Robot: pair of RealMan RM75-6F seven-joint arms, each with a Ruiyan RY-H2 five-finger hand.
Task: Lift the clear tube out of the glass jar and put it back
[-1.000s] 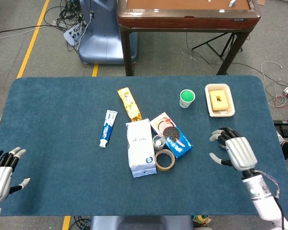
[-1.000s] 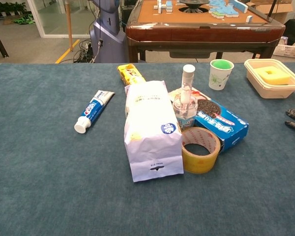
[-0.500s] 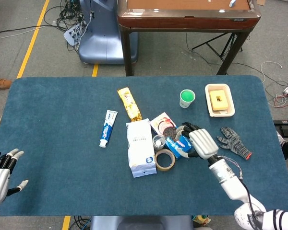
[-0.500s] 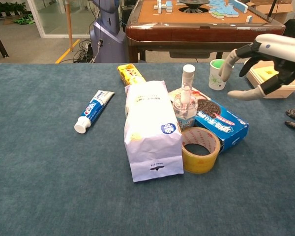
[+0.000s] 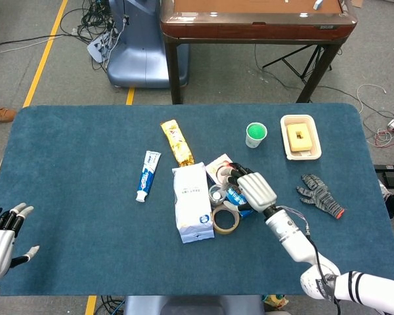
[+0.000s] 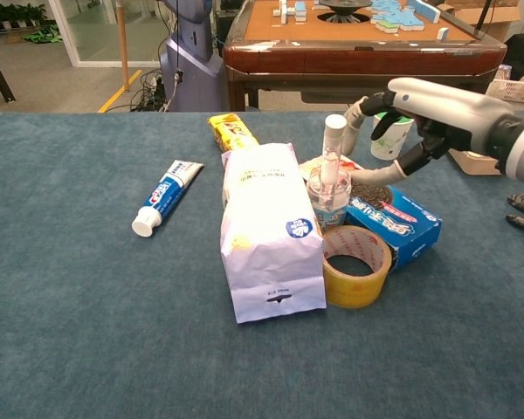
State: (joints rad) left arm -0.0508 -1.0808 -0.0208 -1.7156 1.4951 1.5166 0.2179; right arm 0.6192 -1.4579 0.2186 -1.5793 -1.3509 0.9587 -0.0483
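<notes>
Nearest the camera sat the tape roll (image 6: pixel 356 265) and white bag (image 6: pixel 272 231). Just behind them the clear tube (image 6: pixel 332 150) stood upright in the glass jar (image 6: pixel 328 200). The right hand (image 6: pixel 408 116) hovered beside its cap, fingers apart, holding nothing. I'd pinch just under the cap and pull straight up so the jar didn't tip. The left hand (image 5: pixel 1 234) sat spread and empty, far off.

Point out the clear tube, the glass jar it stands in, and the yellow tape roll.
Clear plastic tube with white cap (image 6: pixel 332 153): chest view, on its upper shaft below the cap.
Small glass jar (image 6: pixel 329 202): chest view, on its front wall.
Yellow tape roll (image 6: pixel 358 282): chest view, on its front outer band.
</notes>
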